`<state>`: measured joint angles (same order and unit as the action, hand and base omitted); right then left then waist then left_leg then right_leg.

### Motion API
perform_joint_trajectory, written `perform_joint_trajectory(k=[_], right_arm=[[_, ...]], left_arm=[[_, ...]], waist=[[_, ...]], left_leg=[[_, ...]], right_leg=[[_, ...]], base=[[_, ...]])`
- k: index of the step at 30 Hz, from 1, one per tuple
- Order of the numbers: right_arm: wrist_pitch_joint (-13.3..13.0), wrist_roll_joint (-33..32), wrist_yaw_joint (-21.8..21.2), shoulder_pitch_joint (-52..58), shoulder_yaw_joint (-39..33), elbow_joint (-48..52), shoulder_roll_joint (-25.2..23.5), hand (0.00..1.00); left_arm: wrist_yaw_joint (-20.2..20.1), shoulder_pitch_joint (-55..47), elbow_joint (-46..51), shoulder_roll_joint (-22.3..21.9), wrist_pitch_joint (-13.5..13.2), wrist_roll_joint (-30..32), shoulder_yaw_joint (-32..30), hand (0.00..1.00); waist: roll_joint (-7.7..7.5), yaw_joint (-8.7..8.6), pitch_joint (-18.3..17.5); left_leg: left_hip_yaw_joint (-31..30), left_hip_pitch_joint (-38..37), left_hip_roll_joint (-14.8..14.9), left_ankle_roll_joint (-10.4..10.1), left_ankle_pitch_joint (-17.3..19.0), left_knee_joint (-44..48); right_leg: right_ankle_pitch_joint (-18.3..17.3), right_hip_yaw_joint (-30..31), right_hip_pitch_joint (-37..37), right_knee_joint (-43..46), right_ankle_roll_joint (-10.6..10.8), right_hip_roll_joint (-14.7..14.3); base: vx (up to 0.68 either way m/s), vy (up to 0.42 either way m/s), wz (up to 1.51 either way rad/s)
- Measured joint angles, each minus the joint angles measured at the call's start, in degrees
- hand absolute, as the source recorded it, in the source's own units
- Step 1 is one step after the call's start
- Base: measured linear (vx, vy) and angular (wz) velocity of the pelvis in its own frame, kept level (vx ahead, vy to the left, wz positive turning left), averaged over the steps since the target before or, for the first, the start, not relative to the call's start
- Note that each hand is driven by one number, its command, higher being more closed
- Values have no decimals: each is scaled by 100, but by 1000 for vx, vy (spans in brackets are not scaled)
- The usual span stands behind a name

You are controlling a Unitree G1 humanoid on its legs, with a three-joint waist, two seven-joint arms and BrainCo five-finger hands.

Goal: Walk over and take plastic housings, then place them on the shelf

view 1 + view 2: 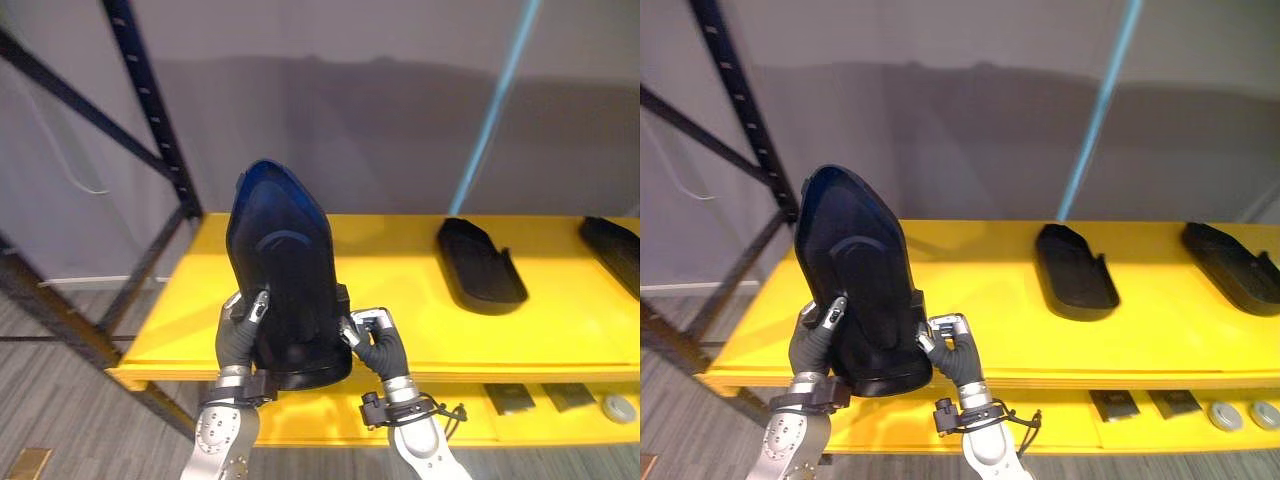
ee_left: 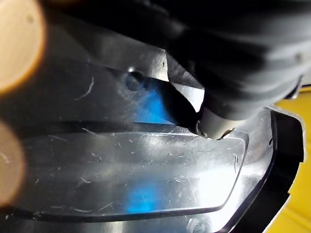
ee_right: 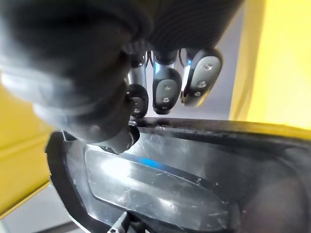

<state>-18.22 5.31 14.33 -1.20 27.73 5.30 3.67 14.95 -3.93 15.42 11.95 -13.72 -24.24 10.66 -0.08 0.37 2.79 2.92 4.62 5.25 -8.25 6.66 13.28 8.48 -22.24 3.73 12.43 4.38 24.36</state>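
I hold a large glossy black plastic housing (image 1: 285, 280) between both hands, standing tilted on end over the front edge of the yellow shelf (image 1: 400, 335). My left hand (image 1: 240, 335) grips its left lower side, fingers curled onto the shell. Opposite it, my right hand (image 1: 378, 345) clamps the right lower edge. In the right wrist view the fingers (image 3: 165, 90) stay outside the housing's rim (image 3: 170, 184) with the thumb pressed inside. A dark fingertip (image 2: 218, 121) rests on the housing's scratched surface (image 2: 136, 165) in the left wrist view.
Two more black housings (image 1: 480, 262) (image 1: 612, 250) lie flat on the shelf to the right. Small flat parts (image 1: 512, 398) and a round disc (image 1: 620, 407) sit on the lower level. A black rack upright (image 1: 150, 110) with diagonal braces stands at the left.
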Motion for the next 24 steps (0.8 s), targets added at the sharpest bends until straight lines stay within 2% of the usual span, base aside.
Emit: perform_joint_trajectory(k=[1,2,3,4,5,6,7,10,11,13,15,16,18,22,24], right_arm=[[0,71,-4,-134,3,12,-58,0],[1,89,-5,-242,-13,19,-73,0],[19,89,-9,-364,-10,17,-86,0],[34,89,-25,-423,-8,15,-88,0],[43,86,-58,-476,-11,15,-81,0],[76,83,-166,-543,-5,16,-67,0],[85,82,-226,-569,-4,16,-58,0],[163,67,-538,-603,-22,66,96,0],[240,28,-692,-601,-87,206,118,0],[287,-110,-860,-591,-239,552,143,0],[309,-659,-1005,-513,-1094,1351,183,0],[308,-837,-1021,-503,-1385,1530,223,0],[305,-1316,-1037,-401,-2467,1971,229,0],[232,-1791,-899,29,-3881,2134,205,0],[178,-1899,-827,285,-4501,2124,119,0]], left_arm=[[-4,124,2,51,-48,22,-70,100],[-19,261,2,119,-58,32,-115,100],[-57,393,-21,166,-60,50,-200,100],[-84,446,-30,174,-60,60,-251,100],[-141,477,-27,173,-63,72,-309,100],[-204,482,-24,173,-64,77,-423,100],[-254,489,-21,174,-64,76,-487,100],[-406,480,63,142,-61,299,-818,100],[-436,437,186,134,-58,484,-1035,100],[-444,431,206,129,-54,589,-1294,100],[-434,410,27,123,2,710,-1695,100],[-432,410,-65,121,12,707,-1798,100],[-408,418,-391,121,108,708,-2155,100],[-323,429,-942,127,293,679,-2707,100],[-284,464,-1107,165,321,640,-2744,100]], waist=[[-19,-7,-16],[7,-15,-3],[-5,-75,24],[18,-106,58],[51,-136,78],[61,-135,85],[60,-143,84],[141,-138,72],[151,-83,65],[160,-23,58],[144,36,30],[150,36,14],[158,3,-16],[162,-155,-21],[175,-182,-21]], left_leg=[[128,82,-11,210,-44,-32],[238,153,-4,400,-111,-135],[294,218,13,487,-185,-222],[302,218,20,501,-252,-286],[337,148,35,501,-341,-413],[374,72,24,479,-395,-531],[375,49,15,473,-422,-584],[311,-102,138,333,-684,-1105],[323,-239,288,220,-897,-1487],[328,-358,450,123,-1157,-1772],[329,-451,570,59,-1249,-1823],[331,-462,570,56,-1254,-1823],[335,-506,557,50,-1259,-1822],[349,-576,525,49,-1258,-1823],[361,-575,532,48,-1257,-1824]], right_leg=[[404,9,57,-267,-54,-69],[646,43,63,-622,-28,-158],[424,190,156,-510,133,-242],[134,298,187,-296,178,-353],[-362,390,158,-68,219,-568],[-696,414,39,-108,181,-723],[-791,403,-26,-206,171,-767],[-801,441,-319,-908,197,-1145],[-749,442,-329,-1066,202,-1337],[-719,447,-340,-1135,178,-1521],[-659,444,-404,-1117,145,-1643],[-652,445,-417,-1112,153,-1646],[-650,447,-475,-1111,157,-1636],[-651,456,-573,-1172,157,-1620],[-652,466,-566,-1175,158,-1626]], base=[[-110,292,-64],[-161,188,-45],[-151,92,-25],[-128,20,-20],[-133,-55,-24],[-130,-85,-22],[-152,-141,-9],[-80,-155,16],[-19,-196,7],[1,-135,-7],[37,-84,-6],[58,-23,-1],[70,3,3],[24,15,2],[0,0,0]])
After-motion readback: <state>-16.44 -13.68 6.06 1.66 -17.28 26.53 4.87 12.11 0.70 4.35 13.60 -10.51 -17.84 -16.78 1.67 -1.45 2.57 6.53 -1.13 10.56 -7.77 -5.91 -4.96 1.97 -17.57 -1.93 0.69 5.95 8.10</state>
